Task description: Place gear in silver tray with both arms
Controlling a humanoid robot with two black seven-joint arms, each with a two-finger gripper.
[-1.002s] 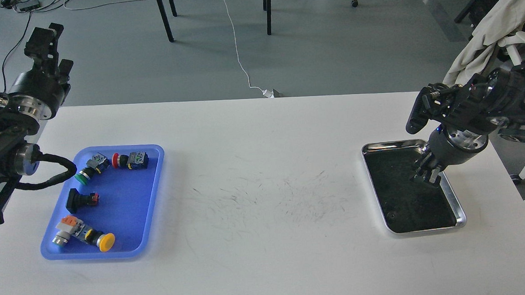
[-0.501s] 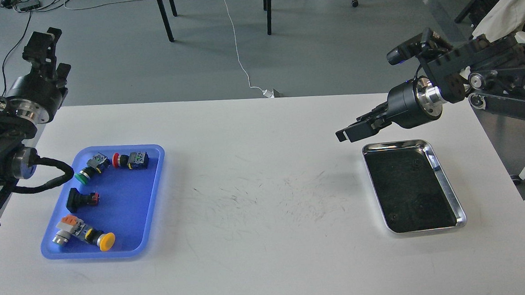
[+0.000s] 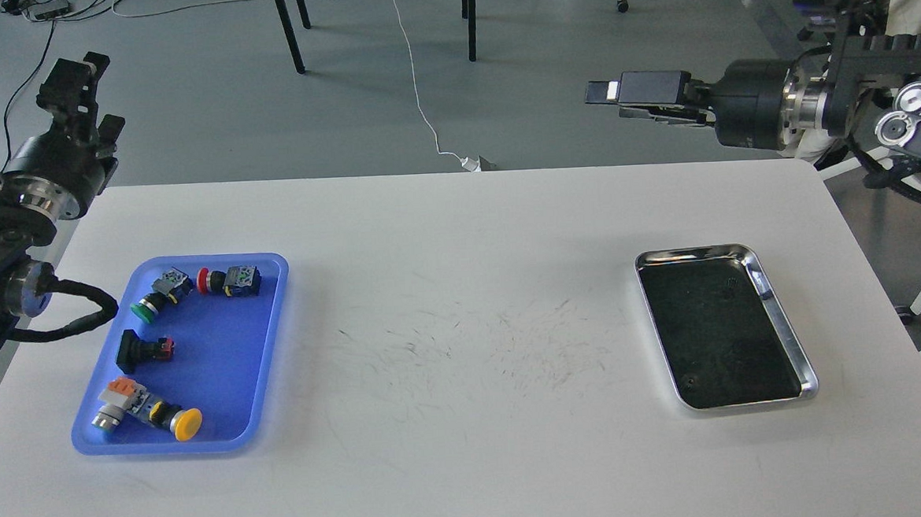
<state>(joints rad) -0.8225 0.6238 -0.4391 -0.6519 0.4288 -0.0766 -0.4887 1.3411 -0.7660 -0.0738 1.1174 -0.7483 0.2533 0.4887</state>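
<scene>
1. Right pincer (image 3: 618, 100) has come up from the silver tray (image 3: 779, 317), now high over the far edge. Fingers look close together, holding nothing.
2. Tray sits bare on the surface (image 3: 465, 353).
3. Left pincer (image 3: 72, 74) stays up, state unclear; gear waits in the blue tray (image 3: 267, 332).

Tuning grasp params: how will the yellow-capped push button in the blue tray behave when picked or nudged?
The yellow-capped button lies on its side in the blue tray; its round cap and barrel suggest it may roll or pivot if nudged. It looks like rigid plastic and metal, so probably stiff, not floppy. The wide cap on a narrower body could twist in a grip near one end.
</scene>
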